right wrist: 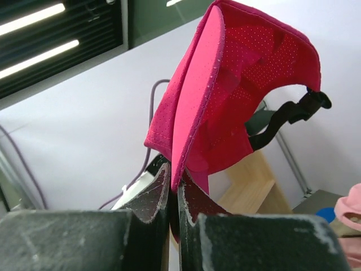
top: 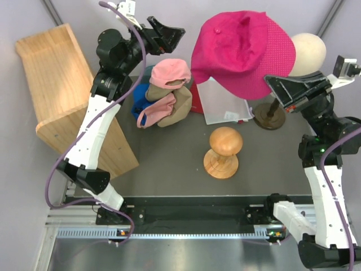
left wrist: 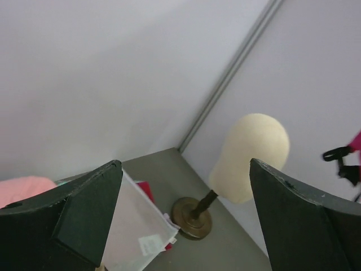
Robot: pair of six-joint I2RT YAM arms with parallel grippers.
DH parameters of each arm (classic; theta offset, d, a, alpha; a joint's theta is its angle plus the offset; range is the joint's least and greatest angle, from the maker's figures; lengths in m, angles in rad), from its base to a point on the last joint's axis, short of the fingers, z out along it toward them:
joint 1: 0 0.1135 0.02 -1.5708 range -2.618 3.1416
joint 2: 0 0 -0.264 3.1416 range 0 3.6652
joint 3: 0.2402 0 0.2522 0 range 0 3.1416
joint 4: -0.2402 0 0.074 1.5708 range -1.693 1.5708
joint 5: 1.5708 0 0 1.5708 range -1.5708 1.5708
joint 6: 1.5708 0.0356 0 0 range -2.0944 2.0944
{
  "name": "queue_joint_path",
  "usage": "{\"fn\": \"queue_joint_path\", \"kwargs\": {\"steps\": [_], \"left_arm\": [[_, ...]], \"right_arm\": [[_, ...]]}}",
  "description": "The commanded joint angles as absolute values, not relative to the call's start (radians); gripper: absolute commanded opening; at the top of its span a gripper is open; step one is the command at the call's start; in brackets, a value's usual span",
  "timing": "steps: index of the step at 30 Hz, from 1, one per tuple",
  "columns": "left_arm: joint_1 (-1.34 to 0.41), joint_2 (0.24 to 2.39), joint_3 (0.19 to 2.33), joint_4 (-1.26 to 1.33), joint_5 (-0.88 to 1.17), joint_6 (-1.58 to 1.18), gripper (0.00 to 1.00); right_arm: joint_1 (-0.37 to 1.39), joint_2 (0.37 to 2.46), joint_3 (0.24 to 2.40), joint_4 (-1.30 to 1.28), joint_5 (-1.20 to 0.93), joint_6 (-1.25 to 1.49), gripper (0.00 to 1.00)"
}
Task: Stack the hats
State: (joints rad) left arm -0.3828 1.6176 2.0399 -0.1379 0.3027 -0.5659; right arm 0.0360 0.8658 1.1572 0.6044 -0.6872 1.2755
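My right gripper (top: 274, 82) (right wrist: 175, 182) is shut on the edge of the magenta hat (top: 242, 48) (right wrist: 242, 84) and holds it high above the table's back right. The hat hangs inside-out toward the wrist camera, its black strap showing. A pile of hats (top: 162, 95) lies at the back centre-left: a light pink hat (top: 170, 71) on top, a tan hat (top: 179, 103) under it, a blue hat (top: 139, 104) at the left edge. My left gripper (top: 172, 35) (left wrist: 185, 169) hovers open above and behind the pile, with nothing between its fingers.
A cream mannequin head (top: 308, 52) (left wrist: 254, 155) stands on a dark round base (top: 269, 116) at the back right. A round wooden knob stand (top: 224, 151) sits mid-table. A white mesh bag (top: 223, 103) (left wrist: 135, 228) lies beside the pile. A long wooden box (top: 56, 96) runs along the left.
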Motion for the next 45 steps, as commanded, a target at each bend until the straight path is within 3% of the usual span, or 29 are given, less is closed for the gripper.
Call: {"fn": "queue_joint_path", "kwargs": {"steps": [1, 10, 21, 45], "left_arm": [[-0.382, 1.664, 2.074, -0.204, 0.186, -0.496, 0.99], [-0.382, 1.732, 2.065, -0.3, 0.163, -0.333, 0.99], [-0.382, 1.709, 1.91, -0.293, 0.219, -0.279, 0.99], [-0.357, 1.692, 1.829, -0.279, 0.258, -0.275, 0.99]], "right_arm": [[0.008, 0.925, 1.238, 0.454, -0.637, 1.215, 0.0], [-0.052, 1.083, 1.362, 0.399, -0.396, 1.098, 0.0], [-0.141, 1.213, 1.416, 0.449, -0.261, 0.977, 0.0], [-0.377, 1.074, 1.057, 0.397, -0.097, 1.198, 0.0]]}}
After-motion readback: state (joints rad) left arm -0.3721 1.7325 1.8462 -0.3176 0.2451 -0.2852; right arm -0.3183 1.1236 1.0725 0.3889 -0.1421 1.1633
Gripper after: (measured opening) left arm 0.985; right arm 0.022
